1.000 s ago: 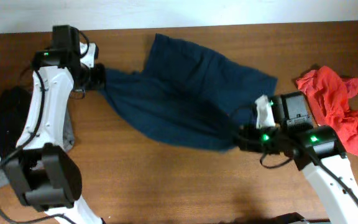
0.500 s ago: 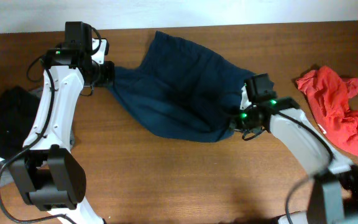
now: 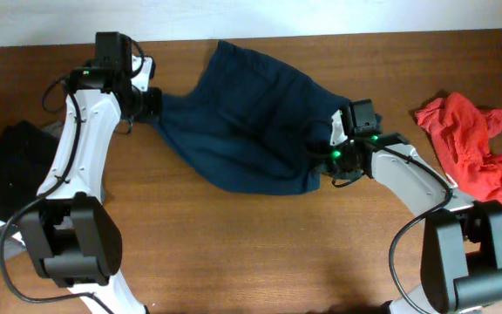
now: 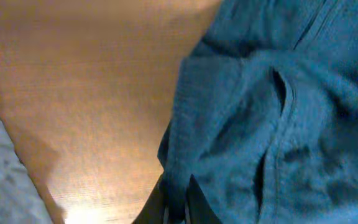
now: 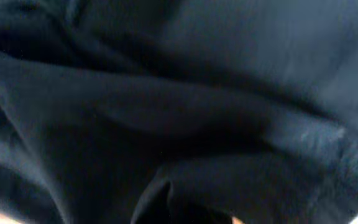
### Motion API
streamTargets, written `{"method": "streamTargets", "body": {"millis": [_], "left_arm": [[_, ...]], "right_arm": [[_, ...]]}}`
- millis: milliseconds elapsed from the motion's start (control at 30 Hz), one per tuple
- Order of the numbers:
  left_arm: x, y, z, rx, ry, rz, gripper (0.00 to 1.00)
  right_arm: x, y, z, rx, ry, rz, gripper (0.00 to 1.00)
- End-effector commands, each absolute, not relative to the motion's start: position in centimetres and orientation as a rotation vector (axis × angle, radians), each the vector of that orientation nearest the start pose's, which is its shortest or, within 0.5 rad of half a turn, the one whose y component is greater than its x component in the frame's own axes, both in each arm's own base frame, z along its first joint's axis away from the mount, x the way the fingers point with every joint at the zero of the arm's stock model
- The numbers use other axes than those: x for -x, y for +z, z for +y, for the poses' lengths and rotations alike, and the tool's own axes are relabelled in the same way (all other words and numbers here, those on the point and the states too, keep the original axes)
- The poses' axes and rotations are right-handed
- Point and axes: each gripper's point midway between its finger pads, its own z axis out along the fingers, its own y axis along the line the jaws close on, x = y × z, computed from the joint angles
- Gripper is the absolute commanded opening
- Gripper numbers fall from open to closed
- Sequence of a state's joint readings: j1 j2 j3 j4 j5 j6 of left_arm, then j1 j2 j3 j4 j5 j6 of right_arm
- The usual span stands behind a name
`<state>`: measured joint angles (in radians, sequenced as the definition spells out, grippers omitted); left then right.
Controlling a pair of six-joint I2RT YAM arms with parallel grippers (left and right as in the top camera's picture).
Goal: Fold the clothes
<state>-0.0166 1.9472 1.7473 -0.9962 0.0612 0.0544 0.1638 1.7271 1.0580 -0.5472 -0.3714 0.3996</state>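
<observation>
Both hands have drawn inward. The right hand [image 3: 331,167] has carried its corner of the shorts [image 3: 251,122] lower and leftward, and the left hand [image 3: 149,103] has edged rightward, so the cloth bunches narrower, which looks like a fold beginning. Each hand is clamped on an edge of the shorts. They lie across the middle of the desk [image 3: 234,253], long axis slanting from upper left to lower right.
</observation>
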Motion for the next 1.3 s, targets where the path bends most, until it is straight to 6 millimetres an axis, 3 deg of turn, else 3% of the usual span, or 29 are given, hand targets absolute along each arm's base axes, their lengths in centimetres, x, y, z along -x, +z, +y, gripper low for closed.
{"method": "streamTargets", "body": {"millis": [0, 100, 300, 433, 567, 700, 967, 1067, 1167, 1267], "left_arm": [[-45.1, 14.1, -1.8, -0.162, -0.064, 2.792, 0.0], [-43.5, 14.7, -1.7, -0.183, -0.064, 2.829, 0.0], [-40.6, 16.8, -1.6, -0.182, -0.061, 2.866, 0.0], [-41.1, 17.2, -1.6, -0.182, -0.06, 2.836, 0.0], [-42.5, 16.6, -1.7, -0.181, -0.058, 2.807, 0.0], [-43.9, 15.1, -2.0, -0.191, -0.06, 2.802, 0.0], [-45.7, 10.4, -3.7, -0.243, -0.069, 2.846, 0.0], [-46.0, 9.1, -4.1, -0.255, -0.072, 2.859, 0.0], [-46.2, 8.9, -4.2, -0.258, -0.072, 2.855, 0.0], [-46.3, 8.9, -4.2, -0.258, -0.072, 2.854, 0.0]], "right_arm": [[-34.2, 7.4, 13.2, -0.11, 0.763, 2.819, 0.04], [-31.2, 9.1, 12.8, 0.002, 0.741, 2.866, 0.04], [-22.3, 14.1, 12.3, 0.003, 0.826, 3.001, 0.04], [-20.2, 15.7, 11.7, 0.005, 0.796, 2.993, 0.04], [-21.6, 15.3, 11.8, 0.018, 0.785, 2.957, 0.05], [-24.2, 13.1, 12.2, 0.013, 0.785, 2.955, 0.05], [-29.6, 4.5, 12.8, -0.027, 0.773, 3.028, 0.06], [-31.6, 1.8, 12.5, -0.038, 0.757, 3.011, 0.37], [-32.4, 1.1, 11.4, -0.071, 0.733, 2.998, 0.46], [-32.2, 2.0, 10.3, -0.121, 0.721, 3.001, 0.5]]}}
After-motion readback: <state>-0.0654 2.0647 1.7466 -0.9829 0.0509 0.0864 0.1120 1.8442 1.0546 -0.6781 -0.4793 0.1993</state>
